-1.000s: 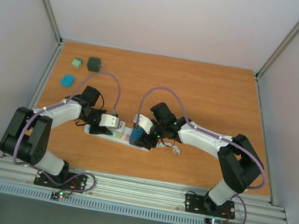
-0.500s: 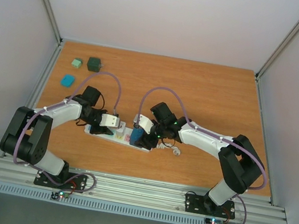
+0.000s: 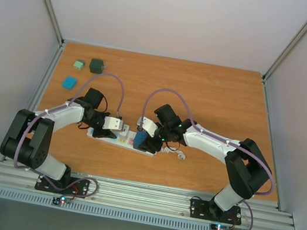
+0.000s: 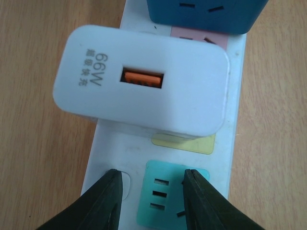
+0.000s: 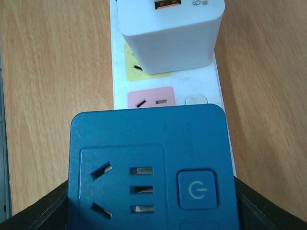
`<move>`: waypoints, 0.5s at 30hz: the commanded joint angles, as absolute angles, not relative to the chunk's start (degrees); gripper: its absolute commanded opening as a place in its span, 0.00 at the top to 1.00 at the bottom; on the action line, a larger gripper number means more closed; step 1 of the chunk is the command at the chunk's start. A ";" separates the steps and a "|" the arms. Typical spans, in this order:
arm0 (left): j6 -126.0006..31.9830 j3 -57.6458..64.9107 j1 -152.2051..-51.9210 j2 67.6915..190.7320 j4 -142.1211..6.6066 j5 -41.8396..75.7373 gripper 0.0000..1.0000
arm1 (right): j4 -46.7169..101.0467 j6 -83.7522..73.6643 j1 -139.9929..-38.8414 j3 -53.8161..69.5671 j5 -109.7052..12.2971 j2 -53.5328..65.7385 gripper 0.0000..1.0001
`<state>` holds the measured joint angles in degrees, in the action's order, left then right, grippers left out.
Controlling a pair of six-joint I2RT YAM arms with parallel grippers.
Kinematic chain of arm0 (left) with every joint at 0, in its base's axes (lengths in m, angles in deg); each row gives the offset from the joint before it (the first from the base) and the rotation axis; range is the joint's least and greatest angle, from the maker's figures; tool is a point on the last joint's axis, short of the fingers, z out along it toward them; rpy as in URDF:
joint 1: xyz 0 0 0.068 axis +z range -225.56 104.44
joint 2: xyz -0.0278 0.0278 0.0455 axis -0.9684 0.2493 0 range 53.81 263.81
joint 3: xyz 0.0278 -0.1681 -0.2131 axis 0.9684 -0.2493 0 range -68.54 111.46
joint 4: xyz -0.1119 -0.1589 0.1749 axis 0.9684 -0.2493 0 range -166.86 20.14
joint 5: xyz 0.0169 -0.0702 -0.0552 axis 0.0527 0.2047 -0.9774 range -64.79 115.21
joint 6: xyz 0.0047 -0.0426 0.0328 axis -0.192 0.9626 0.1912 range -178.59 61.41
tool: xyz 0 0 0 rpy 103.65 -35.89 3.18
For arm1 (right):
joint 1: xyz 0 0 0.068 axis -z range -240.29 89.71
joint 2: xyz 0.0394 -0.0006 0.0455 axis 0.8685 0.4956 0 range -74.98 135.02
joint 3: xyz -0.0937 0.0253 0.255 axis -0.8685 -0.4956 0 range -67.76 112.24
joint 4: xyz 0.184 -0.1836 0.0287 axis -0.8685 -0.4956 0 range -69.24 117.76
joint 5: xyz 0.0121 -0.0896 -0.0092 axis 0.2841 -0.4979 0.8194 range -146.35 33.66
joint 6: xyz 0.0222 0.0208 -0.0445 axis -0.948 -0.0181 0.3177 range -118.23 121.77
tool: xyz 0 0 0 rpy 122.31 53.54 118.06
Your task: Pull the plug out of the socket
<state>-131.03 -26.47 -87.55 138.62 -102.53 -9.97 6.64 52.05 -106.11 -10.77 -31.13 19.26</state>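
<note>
Three small loose pieces at far left of the wooden tabletop [image 3: 216, 96]: pale green adapter [image 3: 78, 65], dark green cube [image 3: 96, 65], teal block [image 3: 69, 82], all well apart from the strip.

Next right, left gripper [image 4: 152, 184], low over the left end of the white power strip [image 3: 120, 141]. Jaws parted, gripping nothing, black fingertips [image 4: 112, 191] with a teal outlet panel [image 4: 160, 191] showing between them. Contact with the strip not clear.

Strip flat on the table, near the front middle, between the two arms.

Just past the teal panel, white USB charger [image 4: 144, 96] plugged in over the yellow panel [image 4: 192, 143], orange port facing up. Then a bare pink panel [image 5: 150, 100].

Then the blue plug adapter [image 5: 148, 167], over the strip just beside the pink panel, clamped at both sides by the right gripper [image 5: 151, 211]. Pins seated or lifted: cannot tell.

Furthest right, short curly white cord [image 3: 178, 152] off the strip's end.
</note>
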 commanded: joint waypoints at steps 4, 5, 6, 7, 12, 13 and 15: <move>-131.89 -27.09 -87.71 140.99 -103.09 -4.24 0.63 | 7.90 52.59 -106.52 -5.22 -26.88 15.82 0.65; -131.77 -27.06 -87.72 141.12 -103.06 -4.23 0.63 | 8.08 52.84 -106.52 -6.22 -26.98 16.73 0.65; -131.68 -26.99 -87.70 141.17 -103.06 -4.31 0.63 | 8.27 53.22 -106.52 -6.88 -27.43 17.61 0.65; -131.63 -26.96 -87.71 141.26 -103.05 -4.44 0.63 | 8.21 53.48 -106.52 -7.16 -28.15 18.50 0.65; -131.57 -27.02 -87.74 141.08 -103.35 -4.42 0.63 | 6.97 53.62 -106.52 -5.10 -29.49 15.89 0.66; -131.59 -27.05 -87.70 141.16 -103.30 -4.34 0.63 | 6.74 53.59 -106.52 -4.52 -29.44 15.33 0.66; -131.58 -26.97 -87.68 141.41 -103.19 -4.24 0.63 | 6.25 53.54 -106.52 -4.32 -28.68 15.32 0.66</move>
<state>-130.97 -26.10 -87.64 139.04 -102.42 -10.36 4.03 53.17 -106.16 -8.76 -31.83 19.76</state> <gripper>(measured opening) 0.368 0.670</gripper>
